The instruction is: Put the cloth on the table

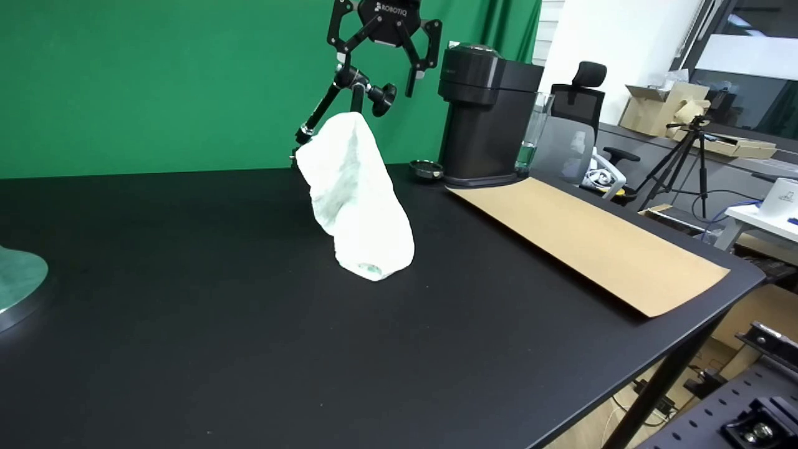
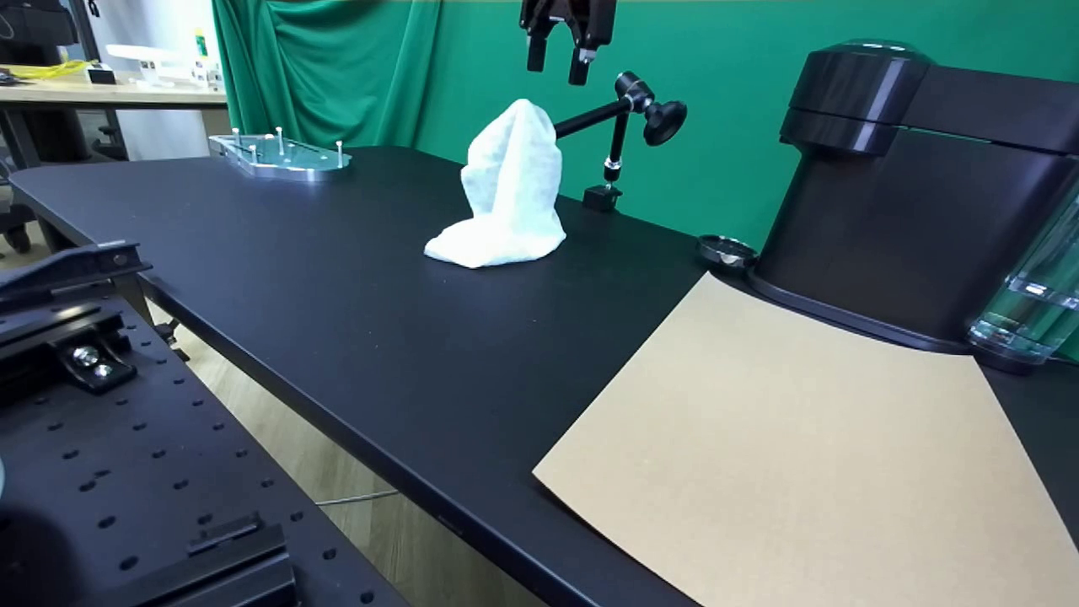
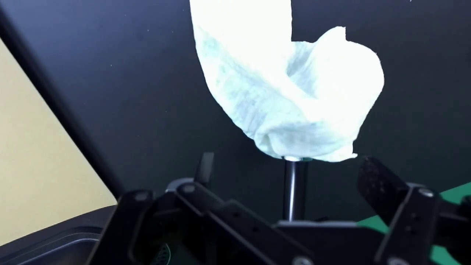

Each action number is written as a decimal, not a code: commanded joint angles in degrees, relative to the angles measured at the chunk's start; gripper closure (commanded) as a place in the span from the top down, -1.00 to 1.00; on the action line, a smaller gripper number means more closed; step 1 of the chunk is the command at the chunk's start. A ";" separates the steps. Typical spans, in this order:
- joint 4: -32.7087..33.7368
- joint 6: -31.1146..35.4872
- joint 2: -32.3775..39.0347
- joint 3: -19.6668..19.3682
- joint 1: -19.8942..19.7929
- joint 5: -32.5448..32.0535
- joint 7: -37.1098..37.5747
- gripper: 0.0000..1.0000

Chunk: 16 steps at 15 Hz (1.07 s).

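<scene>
A white cloth [image 1: 368, 206] stands crumpled and peaked on the black table [image 1: 249, 349]. Its upper part meets the end of a black jointed arm stand [image 1: 349, 78]; how it rests on that end is hidden. It also shows in an exterior view [image 2: 510, 190], with its lower edge spread on the tabletop [image 2: 337, 253]. My gripper is open and empty above the cloth in both exterior views [image 1: 379, 78] [image 2: 557, 69]. In the wrist view the cloth [image 3: 294, 103] lies ahead of the wide-apart fingers [image 3: 287, 162], not between them, and the stand's rod [image 3: 294, 187] runs to it.
A black coffee machine [image 2: 885, 228] stands at the table's back beside a small round dish [image 2: 727, 251]. A brown paper sheet [image 2: 801, 455] lies before it. A clear plate with pegs [image 2: 287, 160] sits at the far end. A green curtain [image 1: 156, 87] hangs behind.
</scene>
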 commanded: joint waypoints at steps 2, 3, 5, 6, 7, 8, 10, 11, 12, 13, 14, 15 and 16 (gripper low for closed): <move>4.25 -1.70 3.58 -1.37 1.87 0.67 1.98 1.00; 4.65 -1.85 4.08 -1.54 2.06 0.76 2.00 1.00; 5.42 -2.21 5.08 -1.78 2.36 1.14 2.01 1.00; 5.85 -2.67 5.55 -1.73 2.38 1.80 1.81 1.00; 6.27 -3.02 5.98 -1.77 2.48 2.13 1.81 1.00; 6.67 -3.51 6.42 -1.82 2.63 2.20 1.91 1.00; 7.25 -3.87 7.09 -1.94 2.93 2.68 2.14 0.48; 7.55 -4.07 7.37 -2.04 3.09 2.78 2.21 0.40; 7.81 -4.25 7.61 -2.09 3.20 2.89 2.19 0.39; 8.02 -4.31 7.79 -2.13 3.30 2.96 2.21 0.25; 8.11 -4.32 7.89 -2.15 3.35 3.05 2.19 0.11; 8.26 -4.34 8.05 -2.18 3.42 3.14 2.21 -0.03; 8.45 -4.41 8.23 -2.21 3.44 3.36 2.19 -0.20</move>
